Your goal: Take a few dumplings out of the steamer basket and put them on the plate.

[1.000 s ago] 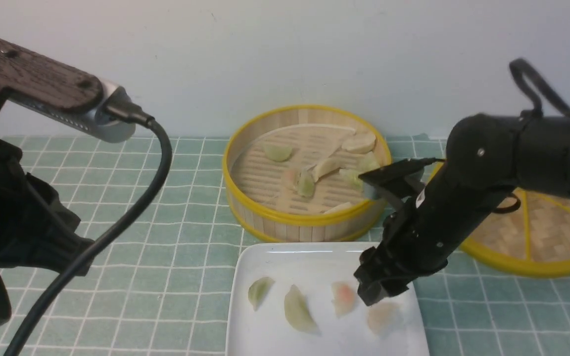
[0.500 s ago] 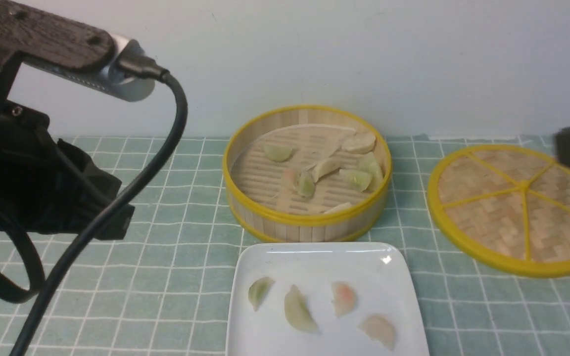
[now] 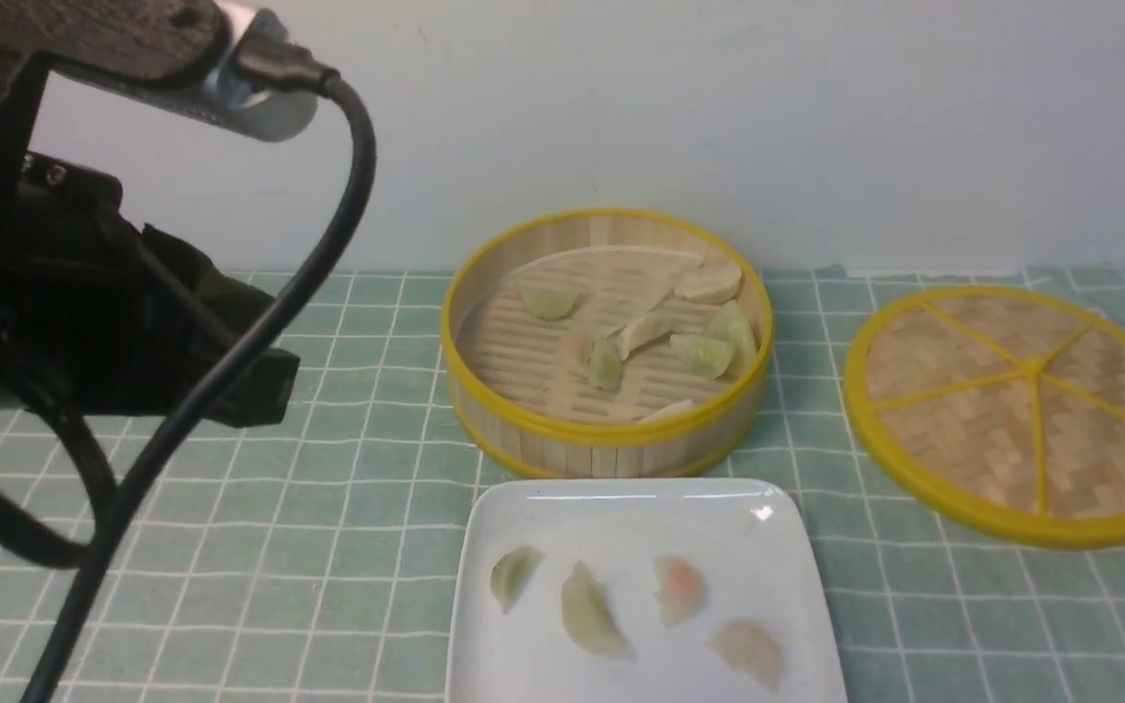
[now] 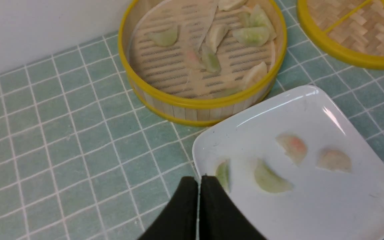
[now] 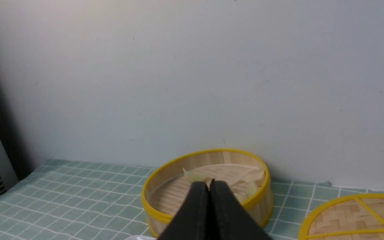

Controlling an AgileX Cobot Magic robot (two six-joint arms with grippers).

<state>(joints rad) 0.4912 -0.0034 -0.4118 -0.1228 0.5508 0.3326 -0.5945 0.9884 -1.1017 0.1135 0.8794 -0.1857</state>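
Nearest, at the front edge of the green checked cloth [image 3: 328, 547]: the glossy white square plate [image 3: 621, 508], bearing four dumplings set apart from one another, namely a small dark green one [image 3: 512, 574], a longer pale green one [image 3: 590, 611], a pink-centred one [image 3: 678, 589] and a whitish one [image 3: 748, 652]. Hovering at the plate's left corner in the left wrist view, the left gripper [image 4: 199, 178]: black fingers pressed together, gripping nothing, tips overlapping the edge of the dark green dumpling and hiding part of it. In the front view, the left arm [image 3: 84, 312] bulky and raised on the left, with a thick black cable [image 3: 230, 371] looping down across the cloth and blocking much of that side. Just beyond the plate's far edge, near it, the steamer basket [image 3: 606, 434], upright, yellow-rimmed, with several more dumplings [image 3: 645, 332] scattered over the slatted floor, mostly toward the right and far wall. To the right of the basket, apart from it, the flat woven lid [image 3: 1021, 410] with yellow spokes, lying on the cloth. Shown by its own wrist view alone, the right gripper [image 5: 209, 182]: fingers closed tight, empty, covering the middle of the basket's near wall. Farthest back, the plain pale wall [image 3: 719, 117].
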